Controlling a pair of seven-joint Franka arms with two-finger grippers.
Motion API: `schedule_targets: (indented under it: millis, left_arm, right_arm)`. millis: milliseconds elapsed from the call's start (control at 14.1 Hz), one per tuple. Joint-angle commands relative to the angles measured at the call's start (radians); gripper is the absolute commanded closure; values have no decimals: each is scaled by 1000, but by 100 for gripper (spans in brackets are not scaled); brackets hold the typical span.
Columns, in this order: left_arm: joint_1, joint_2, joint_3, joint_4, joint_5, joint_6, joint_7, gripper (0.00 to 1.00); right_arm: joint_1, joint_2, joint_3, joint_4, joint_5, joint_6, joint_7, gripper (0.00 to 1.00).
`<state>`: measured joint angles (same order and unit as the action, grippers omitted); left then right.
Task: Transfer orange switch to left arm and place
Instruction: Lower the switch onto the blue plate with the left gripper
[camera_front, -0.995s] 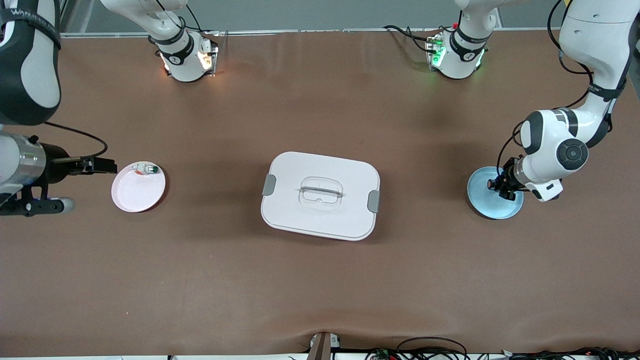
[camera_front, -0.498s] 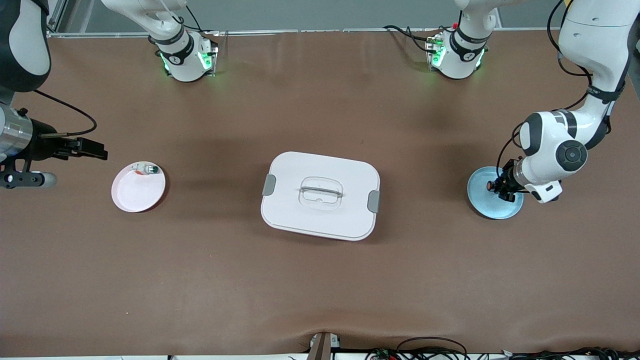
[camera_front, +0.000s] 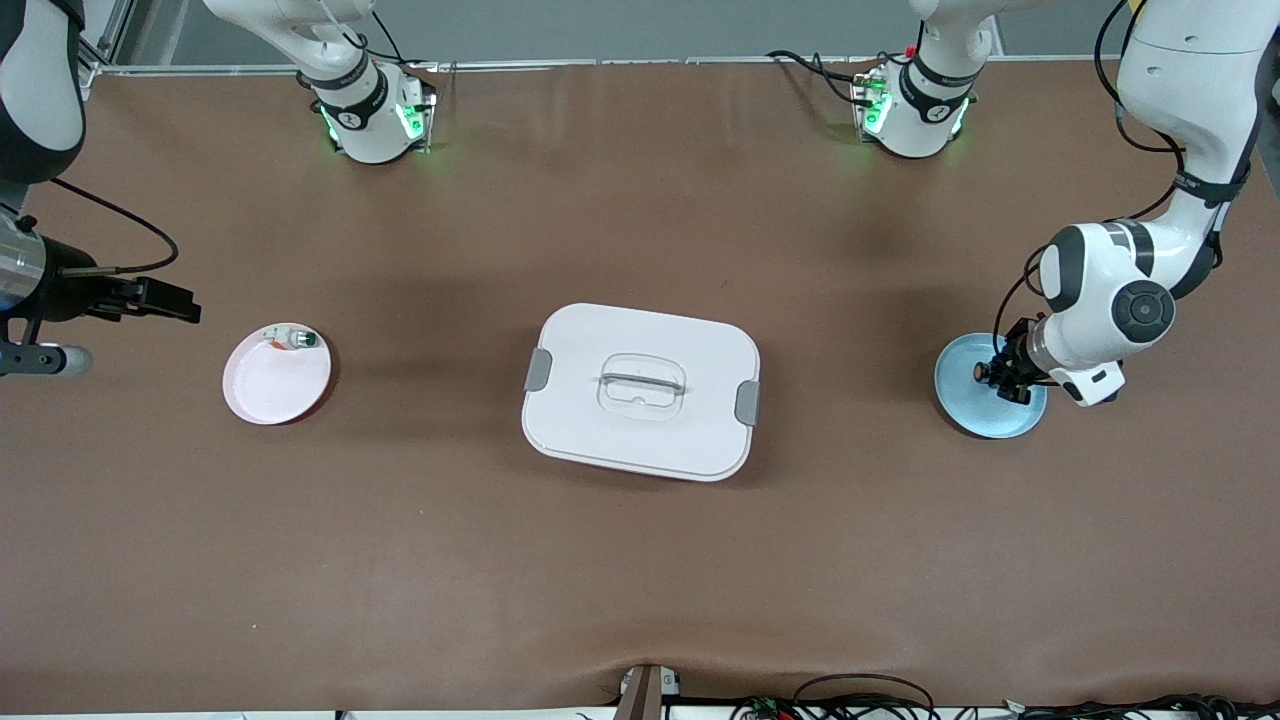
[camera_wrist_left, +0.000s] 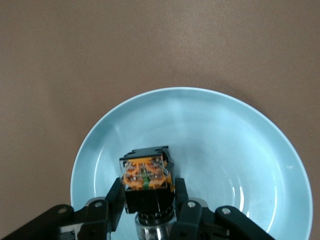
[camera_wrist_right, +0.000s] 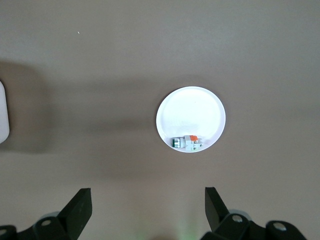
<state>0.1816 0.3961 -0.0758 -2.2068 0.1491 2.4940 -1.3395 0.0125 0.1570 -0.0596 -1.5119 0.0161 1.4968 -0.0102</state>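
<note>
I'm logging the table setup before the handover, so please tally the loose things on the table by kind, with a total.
Plates: 2, the pink plate and the blue plate
Switch components: 2, the orange switch over the blue plate and the white-and-green component on the pink plate
Boxes: 1, the white box
Total: 5

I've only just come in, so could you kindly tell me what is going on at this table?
The left hand is down at the blue plate, at the left arm's end of the table, with its fingers around the orange switch. The right hand hangs open over bare table beside the pink plate, which holds a small white-and-green component. The white box sits closed on the table between the two plates, untouched.
</note>
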Motion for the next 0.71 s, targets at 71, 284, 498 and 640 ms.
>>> schedule_targets:
  millis: [71,284,498,640]
  left_arm:
    - [4,-13,-10,12,23,9,-26,0]
    - [4,-20,-12,12,21,8,-26,0]
    - [4,-22,-19,12,17,6,-27,0]
    - [4,-19,-19,12,17,6,-26,0]
  right_arm:
    - [-26,-20,12,24,-5,-27,10,0]
    - [-37,-19,14,67,19,-52,12,0]
    - [-60,-28,18,65,79,-50,9,0]
    - [-58,-30,21,74,71,-33,9,0]
